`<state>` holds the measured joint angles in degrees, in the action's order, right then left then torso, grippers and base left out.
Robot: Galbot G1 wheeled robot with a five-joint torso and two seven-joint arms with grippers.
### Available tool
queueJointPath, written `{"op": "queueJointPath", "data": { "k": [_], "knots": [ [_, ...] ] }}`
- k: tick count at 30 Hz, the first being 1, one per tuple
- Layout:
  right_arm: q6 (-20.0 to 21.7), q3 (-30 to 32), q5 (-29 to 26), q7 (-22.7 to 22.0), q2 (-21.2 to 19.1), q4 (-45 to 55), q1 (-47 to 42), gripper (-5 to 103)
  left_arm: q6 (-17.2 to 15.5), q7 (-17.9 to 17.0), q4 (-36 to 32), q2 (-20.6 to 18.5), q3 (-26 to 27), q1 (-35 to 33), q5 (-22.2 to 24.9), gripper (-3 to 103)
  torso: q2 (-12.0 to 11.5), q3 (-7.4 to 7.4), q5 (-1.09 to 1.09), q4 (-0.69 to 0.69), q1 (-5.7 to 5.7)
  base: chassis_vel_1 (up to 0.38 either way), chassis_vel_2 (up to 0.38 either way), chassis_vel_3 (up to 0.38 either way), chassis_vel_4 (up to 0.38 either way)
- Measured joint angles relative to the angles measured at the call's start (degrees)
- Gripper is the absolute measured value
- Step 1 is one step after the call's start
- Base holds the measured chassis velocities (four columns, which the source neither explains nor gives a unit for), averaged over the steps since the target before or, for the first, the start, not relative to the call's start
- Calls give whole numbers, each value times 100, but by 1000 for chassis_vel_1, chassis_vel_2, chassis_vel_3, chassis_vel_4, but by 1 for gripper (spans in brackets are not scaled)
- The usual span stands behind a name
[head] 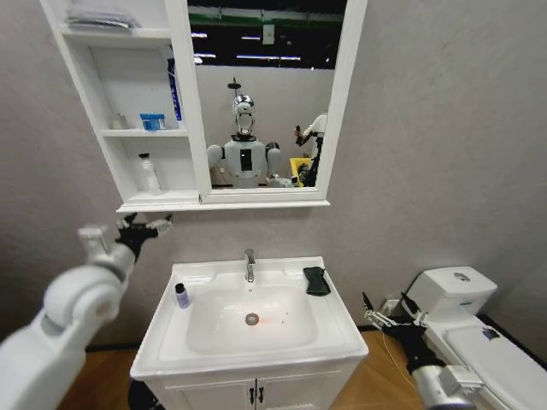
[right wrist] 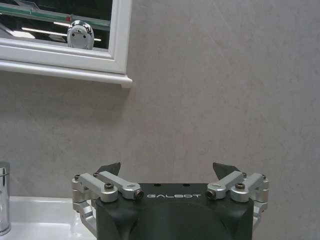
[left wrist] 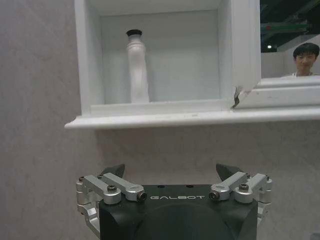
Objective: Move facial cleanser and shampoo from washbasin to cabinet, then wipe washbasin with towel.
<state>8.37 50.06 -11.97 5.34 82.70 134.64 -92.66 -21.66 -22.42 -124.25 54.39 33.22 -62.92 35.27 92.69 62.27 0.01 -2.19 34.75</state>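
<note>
The white washbasin (head: 338,337) has an oval bowl and a chrome tap (head: 249,266). A small dark bottle (head: 182,295) stands on its left rim, and the black towel (head: 317,281) lies on its back right rim. In the lowest compartment of the cabinet (head: 94,81) stands a tall white bottle (head: 149,175) with a dark cap (left wrist: 137,67). I cannot tell which bottle is the facial cleanser and which the shampoo. My left gripper (head: 154,226) (left wrist: 170,172) hangs open and empty just below the cabinet's bottom ledge (left wrist: 190,119). My right gripper (head: 386,306) (right wrist: 167,170) is open and empty, low to the right of the basin.
A blue tube (head: 173,85) and a small blue item (head: 153,121) sit in the middle compartment. The mirror (head: 265,94) adjoins the cabinet. A white toilet (head: 461,299) stands close behind the right arm. Vanity doors (head: 256,393) are below the basin.
</note>
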Motion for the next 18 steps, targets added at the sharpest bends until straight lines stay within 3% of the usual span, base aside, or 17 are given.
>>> {"op": "queueJointPath", "data": {
  "k": [1,3,4,6,8,10,11,14,18],
  "knots": [
    [0,0,0,0,0,0,0,100,0,0,0,0,0,0,0,100,0,0,0,0,0,0,0,0,0],
    [2,27,-1,-10,-7,22,-6,100,414,373,208,540,10,-538,-739,100,0,0,-2,0,0,0,0,0,0],
    [2,27,-1,-10,-7,22,-6,100,414,373,208,540,10,-538,-739,100,0,0,-2,0,0,0,0,0,0],
    [4,37,-10,-25,11,64,-6,100,924,749,718,1096,-94,-923,-1535,100,0,0,0,0,-1,0,0,0,0],
    [5,37,-14,-27,20,81,-9,100,1066,878,912,1275,-120,-977,-1743,100,0,0,0,-1,0,0,0,0,0],
    [6,40,-20,-31,27,100,-17,100,1360,1084,1545,1684,-198,-959,-2183,100,0,1,1,0,1,0,0,0,0],
    [6,40,-20,-31,27,100,-17,100,1360,1084,1545,1684,-198,-959,-2183,100,0,1,1,0,1,0,0,0,0],
    [13,79,-77,-47,27,133,-5,100,1634,1161,2379,2039,-246,-715,-2440,100,-1,1,0,0,1,0,0,0,0],
    [26,141,-154,-60,14,160,2,100,1696,1115,2836,2147,-262,-420,-2461,100,-1,1,-2,-1,2,0,0,0,0]
  ]
}}
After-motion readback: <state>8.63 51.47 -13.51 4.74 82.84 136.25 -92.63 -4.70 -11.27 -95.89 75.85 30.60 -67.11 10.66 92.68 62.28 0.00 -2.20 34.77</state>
